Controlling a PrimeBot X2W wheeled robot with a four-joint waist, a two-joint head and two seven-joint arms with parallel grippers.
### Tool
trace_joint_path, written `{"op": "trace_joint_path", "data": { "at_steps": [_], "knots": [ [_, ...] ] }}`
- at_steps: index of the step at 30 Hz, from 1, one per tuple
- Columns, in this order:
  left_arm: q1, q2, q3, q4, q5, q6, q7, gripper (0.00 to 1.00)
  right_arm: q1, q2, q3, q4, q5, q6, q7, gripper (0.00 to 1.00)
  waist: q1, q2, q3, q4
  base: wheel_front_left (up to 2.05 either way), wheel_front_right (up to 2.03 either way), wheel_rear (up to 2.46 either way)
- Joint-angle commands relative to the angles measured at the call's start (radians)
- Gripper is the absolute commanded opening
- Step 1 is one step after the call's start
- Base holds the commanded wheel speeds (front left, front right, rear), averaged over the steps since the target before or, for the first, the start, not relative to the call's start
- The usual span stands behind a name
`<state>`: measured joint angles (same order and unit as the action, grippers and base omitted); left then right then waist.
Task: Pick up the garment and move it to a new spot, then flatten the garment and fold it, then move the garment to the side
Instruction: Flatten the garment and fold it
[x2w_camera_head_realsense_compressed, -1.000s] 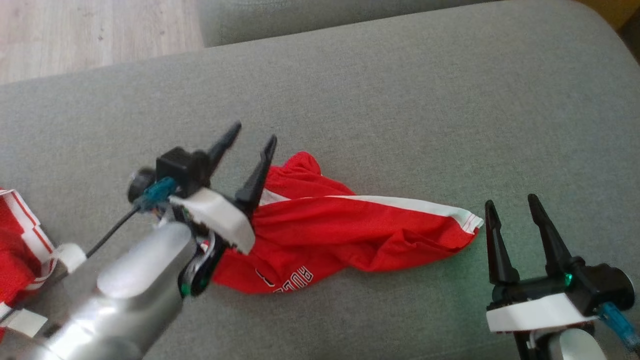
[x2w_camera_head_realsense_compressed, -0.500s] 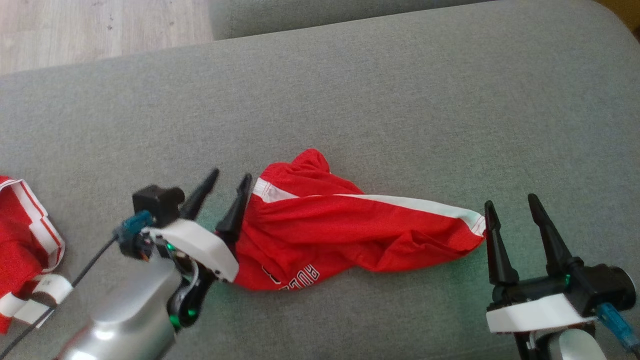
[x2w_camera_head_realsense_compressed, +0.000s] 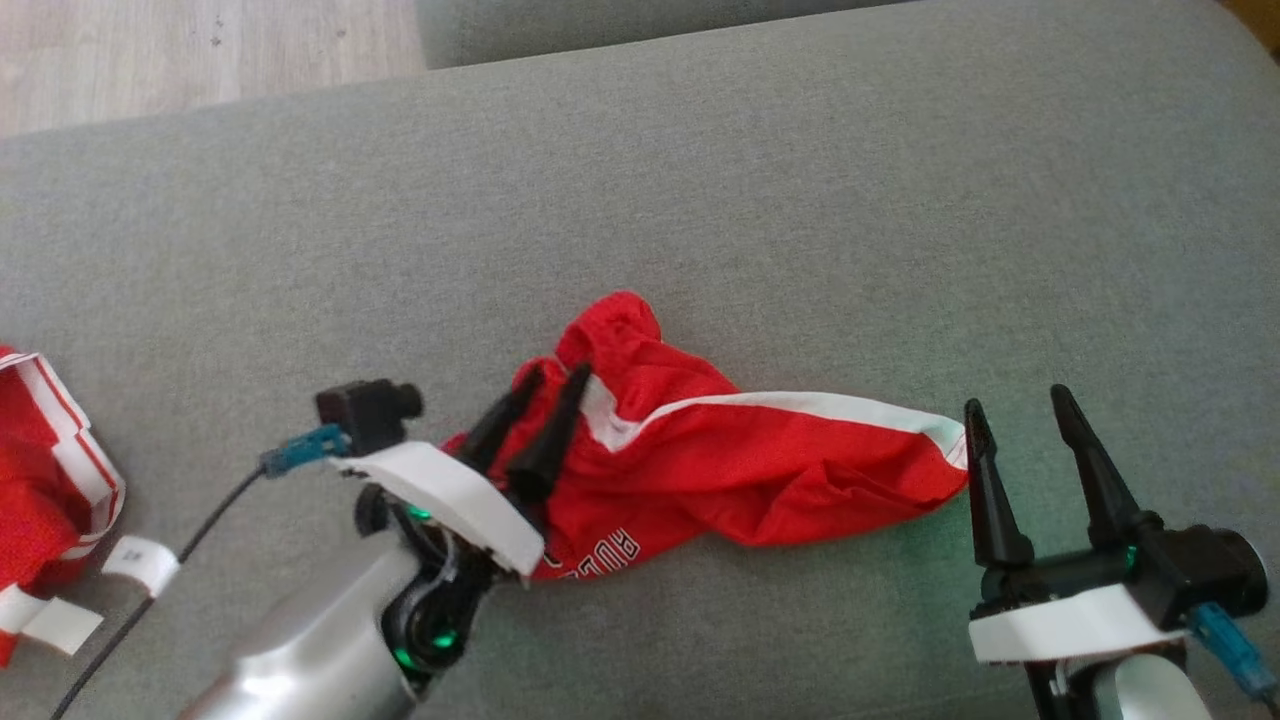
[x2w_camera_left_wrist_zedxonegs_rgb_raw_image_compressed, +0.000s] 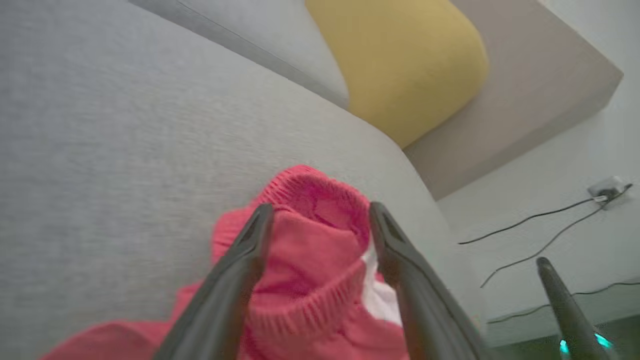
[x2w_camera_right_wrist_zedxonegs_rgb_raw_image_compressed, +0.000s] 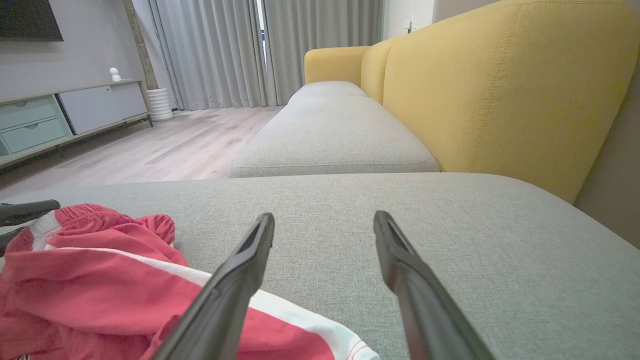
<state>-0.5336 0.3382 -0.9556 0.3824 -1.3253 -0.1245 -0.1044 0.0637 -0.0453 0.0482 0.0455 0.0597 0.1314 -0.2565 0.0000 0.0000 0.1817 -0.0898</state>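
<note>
While my left gripper (x2w_camera_head_realsense_compressed: 558, 375) stands with its fingers spread wide, the bunched elastic waistband of the red garment (x2w_camera_head_realsense_compressed: 760, 460) sits in the gap between them, not yet pinched. The garment lies crumpled in a long heap on the grey sofa cushion (x2w_camera_head_realsense_compressed: 800, 150), toward its near edge, running from my left fingers across to a white-trimmed hem. My right gripper (x2w_camera_head_realsense_compressed: 1016, 400) is just beside that hem, fingers equally wide apart and holding nothing. Another red-and-white cloth (x2w_camera_head_realsense_compressed: 40, 450) lies at the cushion's left edge.
</note>
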Motion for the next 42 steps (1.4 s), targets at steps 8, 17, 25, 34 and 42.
{"op": "trace_joint_path", "data": {
  "at_steps": [8, 17, 25, 34, 42],
  "knots": [
    [-0.022, 0.108, -0.058, -0.135, -0.002, -0.006, 0.023, 1.0, -0.044, -0.005, 0.022, -0.029, -0.009, -0.001, -0.005, 1.0, 0.0, 0.0, -0.005, -0.004, 0.0, 0.0, 0.0],
    [-0.062, 0.14, -0.144, -0.118, 0.148, -0.006, -0.051, 1.0, -0.041, -0.005, 0.02, -0.031, -0.002, -0.001, -0.005, 1.0, 0.0, 0.0, -0.007, 0.002, 0.0, 0.0, 0.0],
    [-0.092, 0.125, -0.171, -0.125, 0.166, -0.006, -0.09, 1.0, -0.045, -0.005, 0.029, -0.026, 0.005, -0.001, -0.005, 1.0, 0.0, 0.0, -0.009, -0.001, 0.0, 0.0, 0.0],
    [-0.105, 0.151, -0.202, -0.147, 0.164, -0.006, -0.101, 0.0, -0.043, -0.005, 0.025, -0.022, 0.009, -0.001, -0.005, 1.0, 0.0, 0.0, -0.012, -0.002, 0.0, 0.0, 0.0],
    [-0.098, 0.193, -0.166, -0.134, 0.14, -0.004, -0.125, 0.0, -0.03, -0.005, 0.0, 0.103, 0.1, -0.001, -0.005, 1.0, 0.0, 0.0, -0.016, 0.019, 0.0, 0.0, 0.0]
  ]
}}
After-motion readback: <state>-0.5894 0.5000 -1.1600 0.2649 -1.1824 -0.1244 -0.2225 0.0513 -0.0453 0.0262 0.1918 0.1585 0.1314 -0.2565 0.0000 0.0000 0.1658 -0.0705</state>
